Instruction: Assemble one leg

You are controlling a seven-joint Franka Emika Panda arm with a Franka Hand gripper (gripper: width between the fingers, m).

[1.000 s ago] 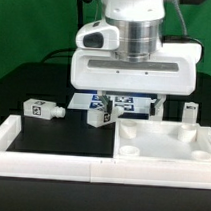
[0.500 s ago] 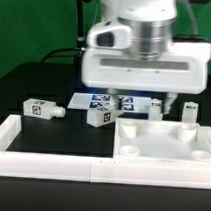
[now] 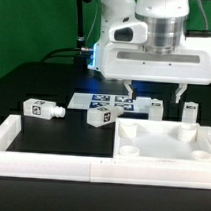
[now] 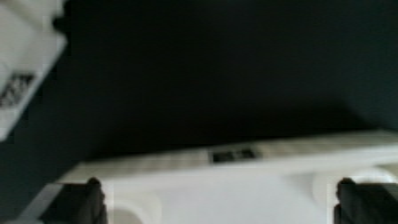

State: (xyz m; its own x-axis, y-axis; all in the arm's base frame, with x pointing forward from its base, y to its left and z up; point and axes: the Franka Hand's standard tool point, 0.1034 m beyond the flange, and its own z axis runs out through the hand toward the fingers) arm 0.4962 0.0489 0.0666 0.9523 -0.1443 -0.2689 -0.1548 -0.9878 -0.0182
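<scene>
Hanging wide apart and empty above the far side of the table [image 3: 62, 137], toward its edge on the exterior view's right, the jaws grip nothing. The wrist view shows both fingertips [image 4: 80, 197] with only blurred white plastic beyond the gap.

By my reading the task has hardly begun. No leg is lifted and none sits in the panel [image 3: 167, 144], the big white tray with round holes at the near right corner. Closest below the jaws stands one leg [image 3: 152, 106], just behind the panel's far rim. A second leg [image 3: 189, 111] stands upright nearer the right edge. A third leg [image 3: 100, 115] lies mid-table, and a fourth leg [image 3: 38, 109] lies toward the left edge. What is left is to descend, close on a leg, carry it to a hole and seat it.

The marker board [image 3: 106, 97] lies flat behind the third leg. A low white wall [image 3: 50, 169] runs along the near edge. The panel's rim, so near the two standing legs, could crowd a finger.
</scene>
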